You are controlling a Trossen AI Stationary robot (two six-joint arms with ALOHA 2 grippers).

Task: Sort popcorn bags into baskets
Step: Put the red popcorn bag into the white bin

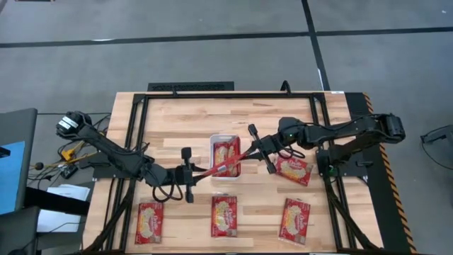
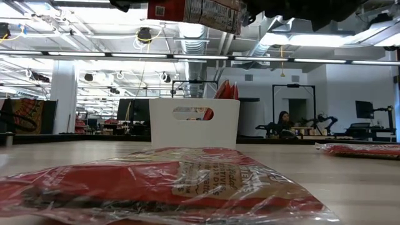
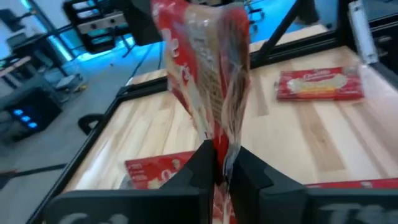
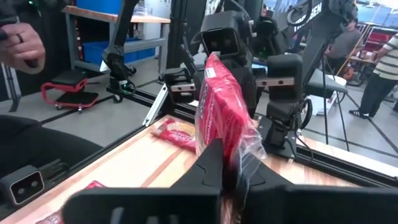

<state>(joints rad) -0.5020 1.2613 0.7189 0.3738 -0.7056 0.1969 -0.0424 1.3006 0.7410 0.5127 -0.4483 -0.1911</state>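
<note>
One red popcorn bag (image 1: 223,164) hangs on edge in the air between my two grippers, just over the white basket (image 1: 212,149). My left gripper (image 1: 191,175) is shut on its left end and my right gripper (image 1: 256,146) on its right end. Two other bags lie inside the basket. In the low view the held bag (image 2: 200,12) shows at the top, above the basket (image 2: 194,128). My left gripper pinches the bag's end (image 3: 219,146) between its two fingers, coming in level from the table's left. The bag stands on edge, reaching away from the fingers, clear of the table. My right gripper pinches the opposite end, at the crinkled plastic edge (image 4: 241,149), level from the table's right. The bag is lifted clear and stands on edge.
Three bags lie flat along the near edge (image 1: 149,221) (image 1: 224,214) (image 1: 295,219), and one (image 1: 294,168) lies right of the basket under my right arm. Black frame rails (image 1: 138,134) border the tabletop. People stand in the room beyond the table.
</note>
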